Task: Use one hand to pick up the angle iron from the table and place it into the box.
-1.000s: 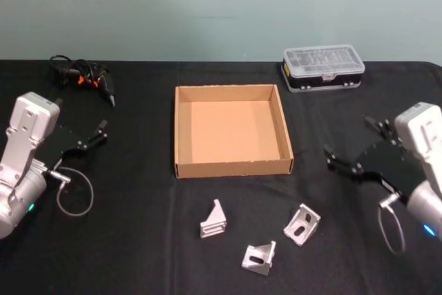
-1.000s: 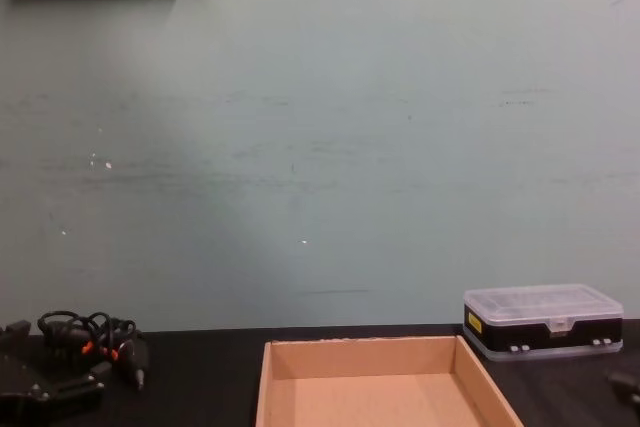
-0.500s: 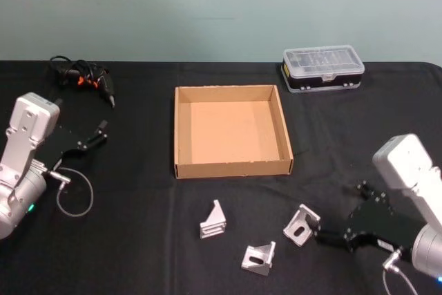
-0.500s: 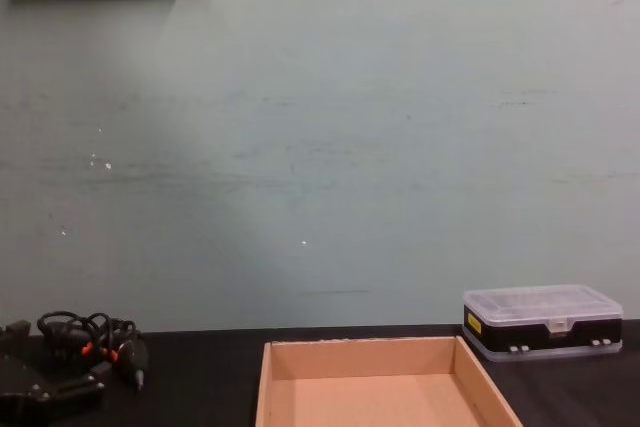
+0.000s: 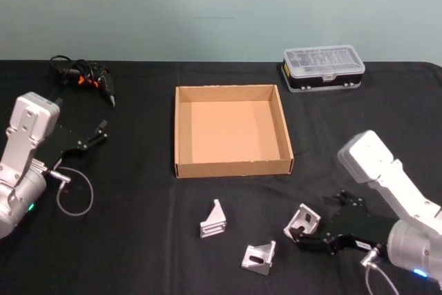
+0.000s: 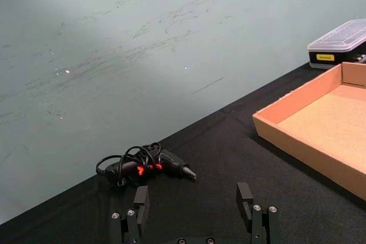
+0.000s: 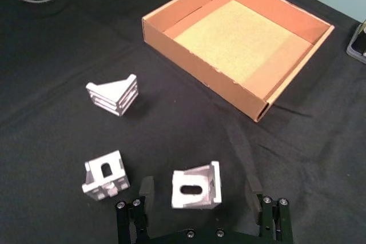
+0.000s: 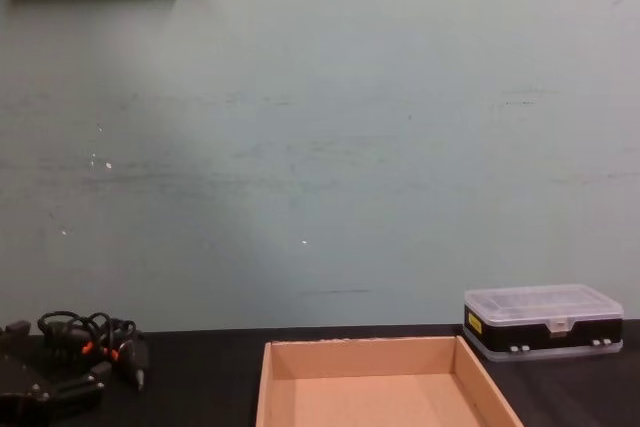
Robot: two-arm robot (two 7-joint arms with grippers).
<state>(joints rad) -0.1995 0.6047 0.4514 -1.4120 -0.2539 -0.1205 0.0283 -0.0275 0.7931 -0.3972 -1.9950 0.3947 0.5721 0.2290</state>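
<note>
Our black right gripper [image 7: 199,181] sits wide open, the rightmost silver metal angle bracket [image 5: 302,224] between its fingers; left gripper [image 6: 192,188] parked open over the matte black table [image 5: 138,240].

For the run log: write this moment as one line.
phase: pre-grasp | right gripper: open, straddling rightmost angle iron on table | left gripper: open, parked left | box: empty

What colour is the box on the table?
Tan cardboard; the box shows best in the right wrist view.

On the black table [image 5: 138,240], just in front of the shallow, open-topped tan cardboard box [image 5: 228,168], lie three small silver angle irons [image 5: 259,257], spread apart.
</note>
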